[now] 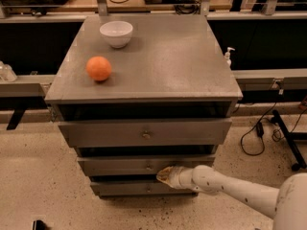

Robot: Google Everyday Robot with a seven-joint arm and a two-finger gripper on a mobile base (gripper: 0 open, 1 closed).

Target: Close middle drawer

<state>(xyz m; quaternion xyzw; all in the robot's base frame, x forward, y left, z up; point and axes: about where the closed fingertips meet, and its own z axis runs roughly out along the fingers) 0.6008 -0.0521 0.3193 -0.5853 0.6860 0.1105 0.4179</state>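
- Orange and white bowl: loose on the left half of the cabinet top. A hard shove could jolt the cabinet and set the orange rolling.
- Middle drawer: second of three fronts, below the top drawer and above the bottom drawer. The dark gap above it suggests it stands partly out.
- Gripper: at the middle drawer's lower edge, just right of its knob. It is clenched. Contact this low and off-centre may slip beneath the panel, or skew the drawer and jam it.
- Arm: reaches in from lower right.
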